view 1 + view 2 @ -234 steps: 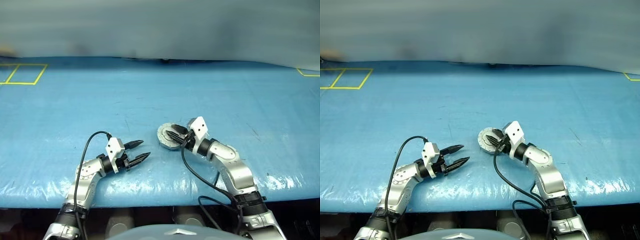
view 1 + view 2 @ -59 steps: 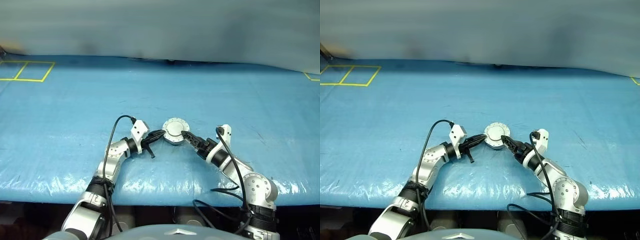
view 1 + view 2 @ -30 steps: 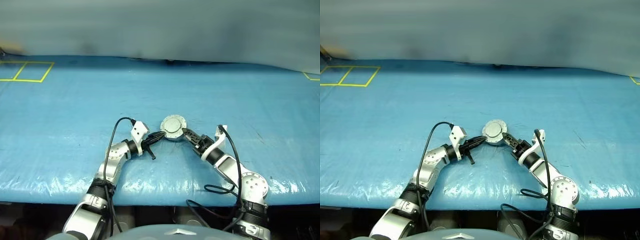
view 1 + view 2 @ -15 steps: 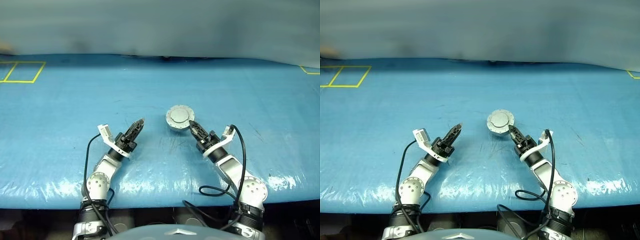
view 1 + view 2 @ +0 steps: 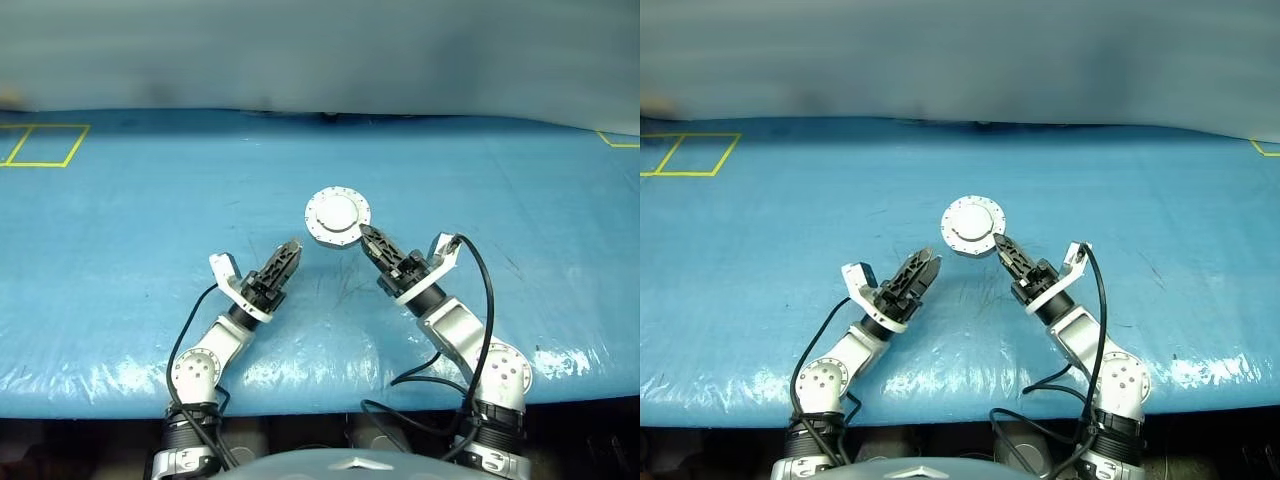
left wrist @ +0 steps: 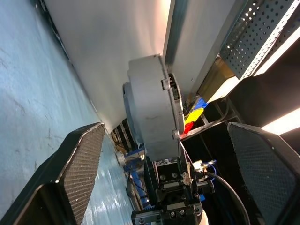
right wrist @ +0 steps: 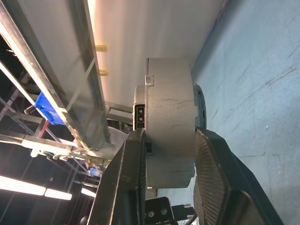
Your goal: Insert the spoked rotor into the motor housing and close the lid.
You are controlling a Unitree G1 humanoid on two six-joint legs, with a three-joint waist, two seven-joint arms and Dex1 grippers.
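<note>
Silver motor housing (image 5: 337,216), lid (image 7: 199,108) shut, is pinched in my right fingers (image 7: 168,164) at twelve o'clock above the counter (image 5: 120,250); left fingers (image 6: 89,154) spread. Assembly looks done; next, grip it with the left too.

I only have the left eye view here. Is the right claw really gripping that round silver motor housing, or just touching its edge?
Observer: Gripping. In the right wrist view the right claw has its fingers pressed on the two flat faces of the motor housing.
Operator: Is the housing shut?
Observer: Seen edge-on in the left wrist view, its two halves lie flat together, with no gap showing.
Operator: And the left claw, open or closed?
Observer: Open. In its own wrist view the left claw has its fingers wide apart, and the housing sits beyond them, untouched.
</note>
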